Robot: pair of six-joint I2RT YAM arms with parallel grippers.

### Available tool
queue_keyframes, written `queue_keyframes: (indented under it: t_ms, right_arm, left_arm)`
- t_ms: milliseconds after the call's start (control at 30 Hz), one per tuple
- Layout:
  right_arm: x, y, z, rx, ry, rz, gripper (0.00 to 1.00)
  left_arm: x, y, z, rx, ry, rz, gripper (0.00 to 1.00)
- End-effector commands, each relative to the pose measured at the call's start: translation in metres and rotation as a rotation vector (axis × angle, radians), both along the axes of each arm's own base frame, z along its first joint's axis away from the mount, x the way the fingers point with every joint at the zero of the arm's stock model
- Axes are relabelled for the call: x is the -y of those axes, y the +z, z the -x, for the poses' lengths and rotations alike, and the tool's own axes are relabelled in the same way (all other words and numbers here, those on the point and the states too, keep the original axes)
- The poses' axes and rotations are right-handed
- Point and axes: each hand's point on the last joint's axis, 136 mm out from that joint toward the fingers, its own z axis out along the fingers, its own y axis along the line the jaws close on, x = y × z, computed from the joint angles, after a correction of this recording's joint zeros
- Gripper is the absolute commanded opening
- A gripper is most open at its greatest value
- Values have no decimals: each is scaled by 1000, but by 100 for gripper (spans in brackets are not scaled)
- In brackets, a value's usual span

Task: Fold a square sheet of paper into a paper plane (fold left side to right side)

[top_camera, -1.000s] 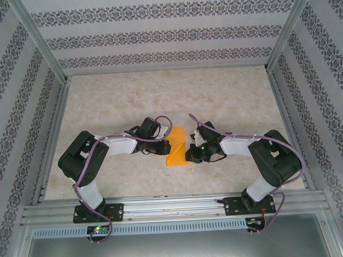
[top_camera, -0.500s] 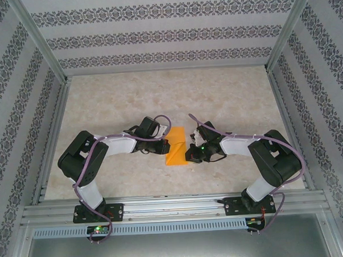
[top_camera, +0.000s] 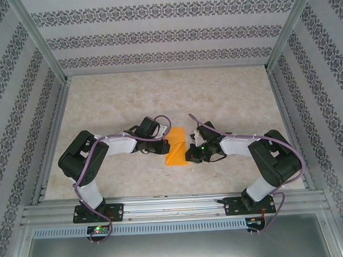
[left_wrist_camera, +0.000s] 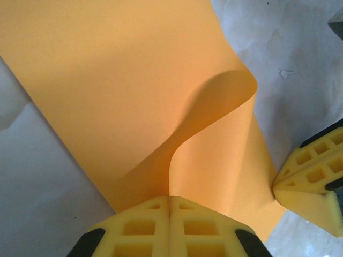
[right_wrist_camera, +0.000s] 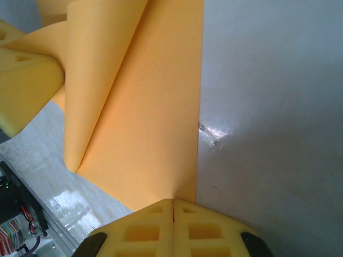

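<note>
Square sheet of paper (top_camera: 175, 145), bright orange, lies on the marbled tabletop (top_camera: 159, 100) between the two arms, already folded in half, its lower right corner lifted and curled over toward the left. Left end effector (left_wrist_camera: 170, 206) is clamped shut on that raised flap, the paper rising straight out of its closed yellow fingers. Right end effector (right_wrist_camera: 173, 211) is also closed, its tips at the sheet's right edge; whether it pinches or merely pins the paper I cannot tell. The left-to-right fold looks done, a diagonal corner fold midway. Next, the flap likely needs pressing flat into a crease.
</note>
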Motion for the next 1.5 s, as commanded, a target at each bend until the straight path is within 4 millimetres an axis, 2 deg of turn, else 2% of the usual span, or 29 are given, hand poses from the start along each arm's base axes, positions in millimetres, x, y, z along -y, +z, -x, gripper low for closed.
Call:
queue_keyframes:
  t_ms: [0,167,267,567,767,967,1100,1467]
  right_arm:
    - [22,-24,17,-73,-7,125,0]
    - [21,-23,16,-71,-6,121,0]
    - [18,-16,13,-55,-7,101,0]
    - [-2,43,-15,98,-38,-63,0]
    - [-28,62,-32,164,-57,-170,0]
    - [-47,56,-45,173,-75,-190,0]
    - [-55,47,-47,154,-60,-189,0]
    - [-64,32,-47,122,-43,-183,0]
  left_arm:
    - [-5,-9,-4,5,7,-6,0]
    - [-6,-17,-3,-10,3,-16,0]
    - [-7,-19,-1,-16,3,-25,0]
    - [-10,-21,3,-23,4,-36,0]
    - [-11,-20,3,-18,2,-41,0]
    - [-11,-21,3,-20,3,-43,0]
    - [-11,-21,3,-20,2,-42,0]
    - [-11,-20,3,-20,2,-42,0]
